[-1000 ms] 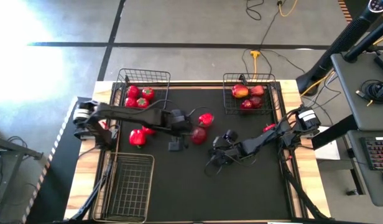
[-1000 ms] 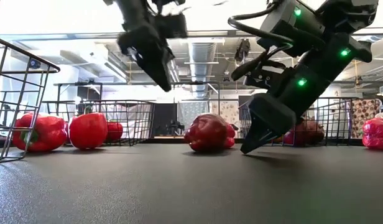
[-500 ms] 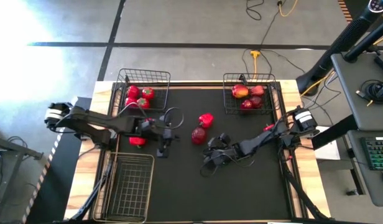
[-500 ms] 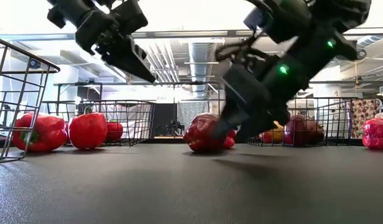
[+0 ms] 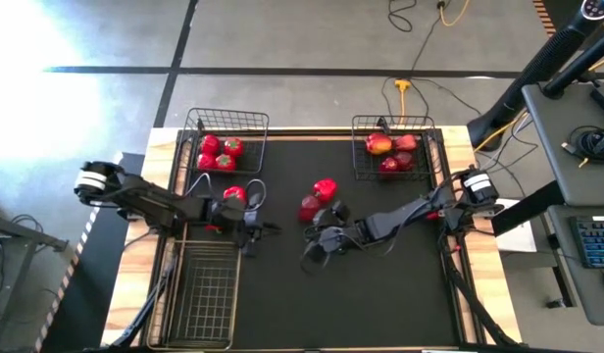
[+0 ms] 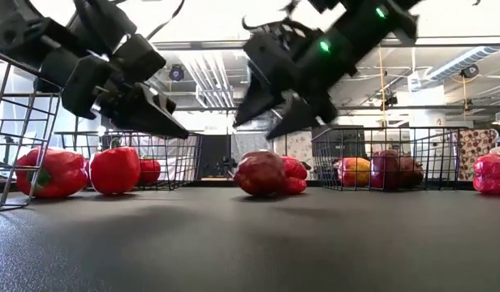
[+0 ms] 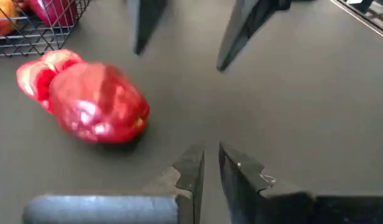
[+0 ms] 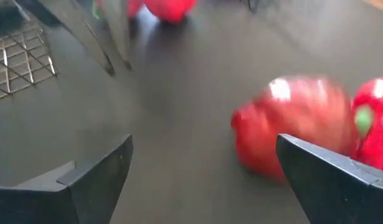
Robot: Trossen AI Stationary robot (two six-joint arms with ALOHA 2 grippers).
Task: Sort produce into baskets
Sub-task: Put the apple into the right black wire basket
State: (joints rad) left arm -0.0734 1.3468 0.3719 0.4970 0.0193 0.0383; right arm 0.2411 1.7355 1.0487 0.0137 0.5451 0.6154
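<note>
A dark red apple lies at mid-table, with a brighter red pepper just beyond it. My right gripper [image 5: 312,240] [image 6: 274,118] hovers open just on the near side of the dark apple [image 8: 291,127], touching nothing. My left gripper [image 5: 258,230] [image 7: 207,165] is shut and empty, above the mat near the long basket [image 5: 206,294]. A red pepper [image 6: 51,172] and a tomato [image 6: 114,169] rest on the mat at the left.
The far-left basket [image 5: 226,123] holds several red items. The far-right basket [image 5: 395,126] holds apples. One more pepper [image 6: 493,173] lies by the right edge. The black mat [image 5: 380,294] is bare at the near right.
My left gripper has drawn back toward the table's left and near edges, away from the middle apple and pepper, still shut. My right gripper has gone toward the table's left, to the near side of the dark apple, and has risen off the mat.
</note>
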